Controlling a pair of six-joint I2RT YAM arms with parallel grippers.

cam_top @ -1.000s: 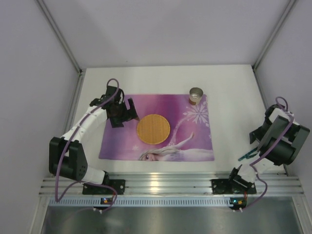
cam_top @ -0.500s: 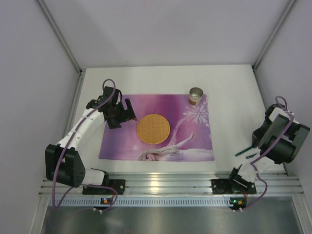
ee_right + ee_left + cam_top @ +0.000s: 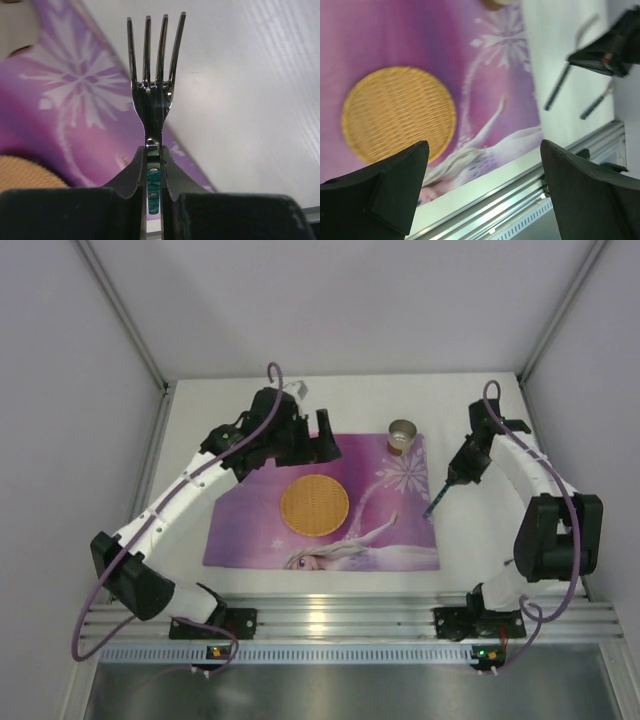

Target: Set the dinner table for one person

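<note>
Two arms reach in over one dinner table [image 3: 480,410], a large plain white matte rectangular tabletop. It lies under everything in view and runs from the aluminium rail at the near edge to the back wall.

On the left, the left gripper [image 3: 484,143] hangs above the far edge of the single purple printed rectangular placemat [image 3: 250,530]. Its two black fingers [image 3: 385,185] are spread wide apart with nothing between them.

The placemat lies flat near the middle of the table. On it, a little left of its centre, rests one round flat woven straw-yellow disc [image 3: 314,504]. From the left wrist view, the disc shows above the left-hand finger.

Further right, one small round cup [image 3: 401,433], silvery inside with a brown wall, stands upright at the placemat's far right corner.

Right again, the right gripper [image 3: 153,155] is clamped on one fork [image 3: 152,95], which has four silver tines and a teal handle. The handle is pinched between the two fingers and the tines stick straight out past them. From above, the fork slants over the placemat's right edge with its handle end towards the near side. The frames do not show whether it touches the surface.

In the left wrist view, two thin dark strokes lie below the right gripper. I cannot tell whether the second is another utensil or a shadow.
</note>
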